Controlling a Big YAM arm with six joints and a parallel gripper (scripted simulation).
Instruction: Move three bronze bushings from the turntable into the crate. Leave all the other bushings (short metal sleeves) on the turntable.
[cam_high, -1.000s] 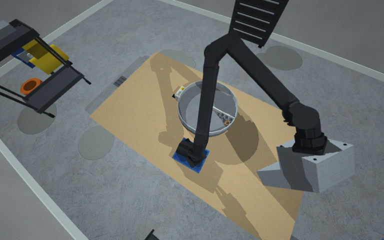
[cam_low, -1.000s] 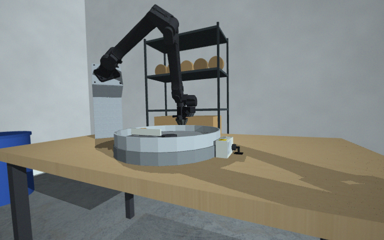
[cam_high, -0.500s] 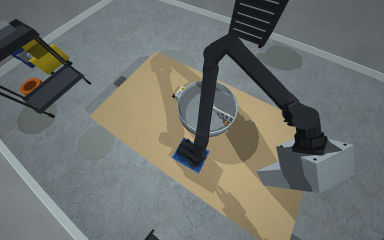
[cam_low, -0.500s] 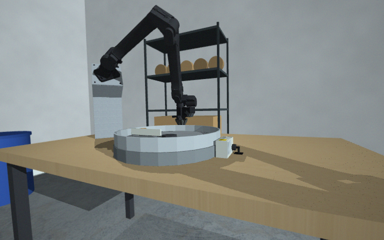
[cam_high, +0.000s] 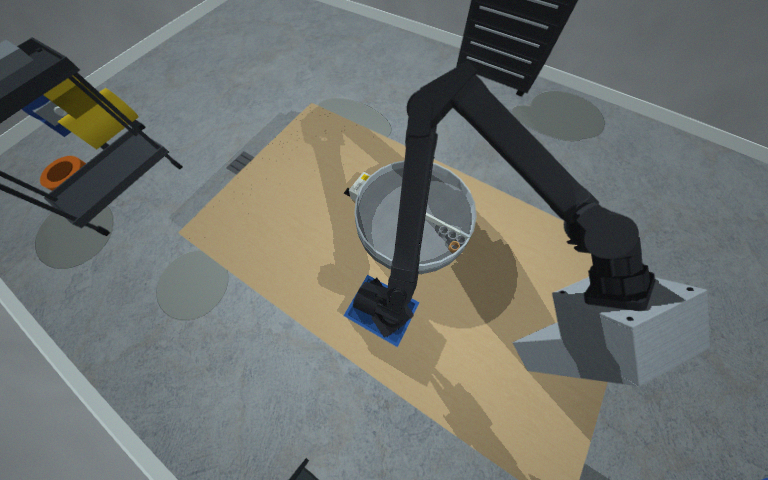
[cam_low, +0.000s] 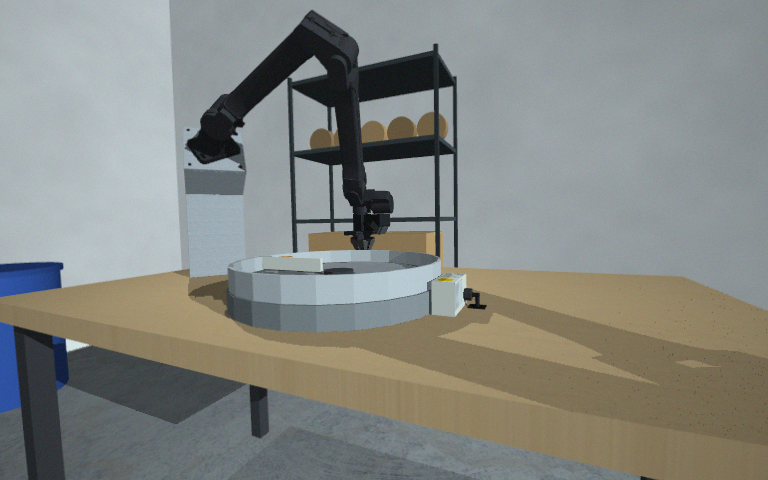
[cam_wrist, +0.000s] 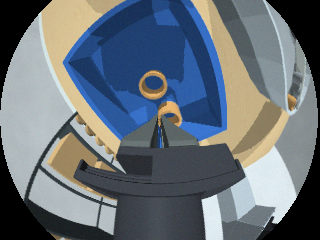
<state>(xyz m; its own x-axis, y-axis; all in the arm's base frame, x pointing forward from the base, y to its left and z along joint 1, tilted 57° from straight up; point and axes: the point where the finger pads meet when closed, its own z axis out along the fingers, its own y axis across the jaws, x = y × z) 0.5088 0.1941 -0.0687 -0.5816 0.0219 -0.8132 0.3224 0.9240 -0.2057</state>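
Ring held over the blue crate (cam_wrist: 194, 47)
The gripper (cam_wrist: 162, 135) pinches a small bronze ring (cam_wrist: 170, 115) by its wall (probably hard, light, slippery); another ring (cam_wrist: 152, 84) lies inside the crate.
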